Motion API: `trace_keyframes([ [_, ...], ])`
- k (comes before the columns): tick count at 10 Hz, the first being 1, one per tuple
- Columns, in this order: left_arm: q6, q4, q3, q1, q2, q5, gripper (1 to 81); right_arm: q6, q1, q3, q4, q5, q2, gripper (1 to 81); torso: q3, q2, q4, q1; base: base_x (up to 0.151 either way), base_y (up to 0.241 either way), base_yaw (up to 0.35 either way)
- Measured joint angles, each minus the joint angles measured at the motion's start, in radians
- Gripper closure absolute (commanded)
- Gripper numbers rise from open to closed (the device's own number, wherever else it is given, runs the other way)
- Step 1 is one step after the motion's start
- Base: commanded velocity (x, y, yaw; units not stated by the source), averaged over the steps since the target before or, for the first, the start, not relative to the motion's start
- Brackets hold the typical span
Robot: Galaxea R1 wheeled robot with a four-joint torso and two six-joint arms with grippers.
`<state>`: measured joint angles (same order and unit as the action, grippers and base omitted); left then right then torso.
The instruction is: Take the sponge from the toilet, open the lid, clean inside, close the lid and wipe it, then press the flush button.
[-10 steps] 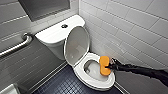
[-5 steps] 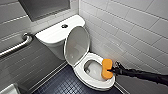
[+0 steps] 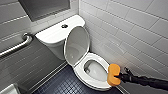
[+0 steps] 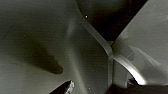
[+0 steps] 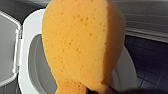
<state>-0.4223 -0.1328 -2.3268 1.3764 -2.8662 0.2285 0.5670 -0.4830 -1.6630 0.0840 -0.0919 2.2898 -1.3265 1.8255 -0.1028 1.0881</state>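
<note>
Right claw (image 3: pixel 120 77) pressed onto the near edge of the orange sponge (image 3: pixel 113 74), which sits at the front right edge of the toilet (image 3: pixel 53 35) seat (image 3: pixel 79 72), beside the open bowl (image 3: pixel 96 71). Lid (image 3: pixel 76 46) raised, leaning back toward the tank. Likely hazards: the hold takes little of the soft sponge, so hard rubbing on the bowl wall may fold it or pull it loose into the water. A wide sweep may tip the lid down onto the arm.
</note>
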Motion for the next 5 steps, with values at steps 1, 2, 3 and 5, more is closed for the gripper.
trace_keyframes([
  [1, 0.0, 0.001, 0.0, 0.0, 0.0, 0.0, 1.0, 0.004, -0.041, 0.024, 0.003, 0.047, -0.026, 81.1, 0.0, 0.0, 0.0, 0.0, 0.0, 0.0, 0.0],
  [2, 0.0, 0.001, 0.0, 0.0, -0.001, 0.001, 1.0, 0.007, -0.071, 0.047, 0.006, 0.077, -0.049, 81.1, 0.0, 0.0, 0.0, 0.0, 0.0, 0.0, 0.0],
  [3, -0.001, 0.002, -0.001, 0.0, -0.001, 0.001, 1.0, 0.008, -0.11, 0.077, 0.007, 0.093, -0.085, 81.1, 0.0, 0.0, 0.0, 0.0, 0.0, 0.0, 0.0],
  [5, 0.0, 0.014, -0.001, 0.0, -0.001, 0.0, 1.0, 0.01, -0.222, 0.151, 0.001, 0.079, -0.176, 81.1, 0.0, 0.0, 0.001, 0.0, 0.0, 0.0, 0.0],
])
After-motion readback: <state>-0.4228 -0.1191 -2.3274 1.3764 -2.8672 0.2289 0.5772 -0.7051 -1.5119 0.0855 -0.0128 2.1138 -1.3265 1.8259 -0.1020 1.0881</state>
